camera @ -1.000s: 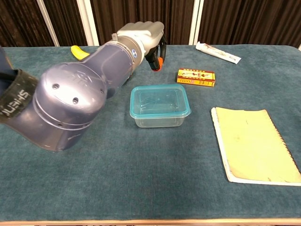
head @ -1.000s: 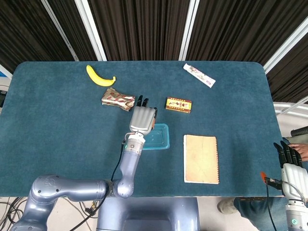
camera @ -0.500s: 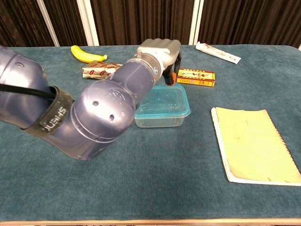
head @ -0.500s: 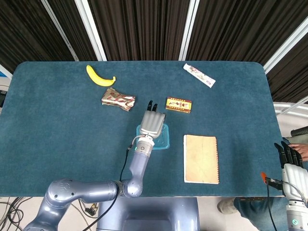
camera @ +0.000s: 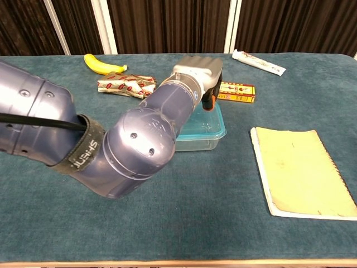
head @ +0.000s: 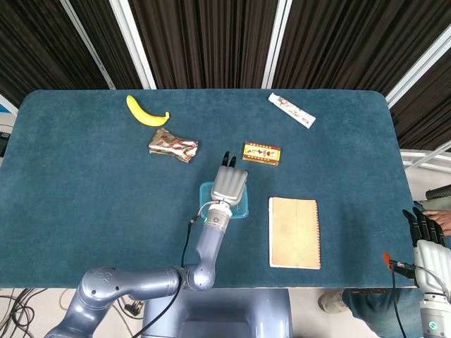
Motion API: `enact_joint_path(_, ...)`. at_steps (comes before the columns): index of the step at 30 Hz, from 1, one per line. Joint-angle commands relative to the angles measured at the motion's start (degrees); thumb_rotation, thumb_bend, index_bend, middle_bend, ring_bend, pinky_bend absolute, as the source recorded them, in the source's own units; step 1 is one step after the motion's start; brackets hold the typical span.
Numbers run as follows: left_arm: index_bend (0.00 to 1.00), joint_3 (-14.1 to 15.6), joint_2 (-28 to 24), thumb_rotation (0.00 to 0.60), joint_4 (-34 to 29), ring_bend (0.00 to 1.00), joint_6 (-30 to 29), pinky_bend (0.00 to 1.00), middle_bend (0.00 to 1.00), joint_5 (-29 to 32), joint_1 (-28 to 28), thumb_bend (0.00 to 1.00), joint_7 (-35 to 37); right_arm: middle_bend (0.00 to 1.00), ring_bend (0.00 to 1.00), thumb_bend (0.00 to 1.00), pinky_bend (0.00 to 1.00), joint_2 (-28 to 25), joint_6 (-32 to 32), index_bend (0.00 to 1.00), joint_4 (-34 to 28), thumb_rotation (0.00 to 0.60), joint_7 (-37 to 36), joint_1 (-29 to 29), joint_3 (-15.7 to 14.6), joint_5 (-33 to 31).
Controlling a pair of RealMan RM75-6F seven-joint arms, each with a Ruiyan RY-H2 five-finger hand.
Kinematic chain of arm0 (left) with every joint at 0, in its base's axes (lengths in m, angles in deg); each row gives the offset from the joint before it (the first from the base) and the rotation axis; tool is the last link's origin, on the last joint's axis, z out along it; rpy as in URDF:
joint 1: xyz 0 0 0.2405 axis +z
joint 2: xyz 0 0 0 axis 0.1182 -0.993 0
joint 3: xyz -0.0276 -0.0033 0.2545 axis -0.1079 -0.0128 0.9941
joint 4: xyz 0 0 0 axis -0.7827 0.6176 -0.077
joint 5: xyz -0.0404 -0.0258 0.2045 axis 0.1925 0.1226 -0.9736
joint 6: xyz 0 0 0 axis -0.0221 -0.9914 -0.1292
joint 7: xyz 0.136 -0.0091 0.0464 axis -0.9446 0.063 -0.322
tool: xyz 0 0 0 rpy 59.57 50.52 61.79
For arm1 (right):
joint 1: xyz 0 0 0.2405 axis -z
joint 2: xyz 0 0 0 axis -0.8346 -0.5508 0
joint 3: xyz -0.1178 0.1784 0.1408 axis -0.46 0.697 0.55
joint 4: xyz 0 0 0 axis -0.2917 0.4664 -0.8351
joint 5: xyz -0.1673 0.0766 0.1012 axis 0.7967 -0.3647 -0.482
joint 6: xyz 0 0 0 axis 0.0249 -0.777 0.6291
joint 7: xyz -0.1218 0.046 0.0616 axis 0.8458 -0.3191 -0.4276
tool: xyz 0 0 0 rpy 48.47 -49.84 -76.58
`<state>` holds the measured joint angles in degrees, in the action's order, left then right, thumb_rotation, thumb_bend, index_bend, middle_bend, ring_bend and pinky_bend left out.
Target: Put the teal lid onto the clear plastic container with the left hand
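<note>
The teal lid (camera: 217,124) already sits on the clear container (camera: 203,140) near the middle of the table (head: 84,176), so only pressing it shut and letting go seems left. The left hand (head: 229,184) lies flat over it, holding nothing visible. The right hand (head: 425,243), fingers straight, waits empty off the table's right edge.
</note>
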<state>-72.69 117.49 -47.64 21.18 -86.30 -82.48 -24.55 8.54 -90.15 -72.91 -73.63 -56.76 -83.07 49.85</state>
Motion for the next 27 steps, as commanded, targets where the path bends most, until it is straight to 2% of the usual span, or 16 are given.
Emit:
enact_joint_path(1,0.63,-0.1,0.5,0.600,0.7,0.12,0.2,0.06,0.55,-0.2,-0.1,0.55,-0.1,0.00,0.02,0.27,0.00,-0.1,0.0,0.09,0.2,0.600,0.0,0.0,-0.2,0.5)
enact_joint_path(27,0.63,-0.2,3.3,0.600,6.5,0.12,0.8,0.05,0.53,-3.3,0.1,0.55,-1.5,0.00,0.02,0.27,0.00,-0.2,0.2,0.09,0.6,0.600,-0.8,-0.2,-0.6,1.6)
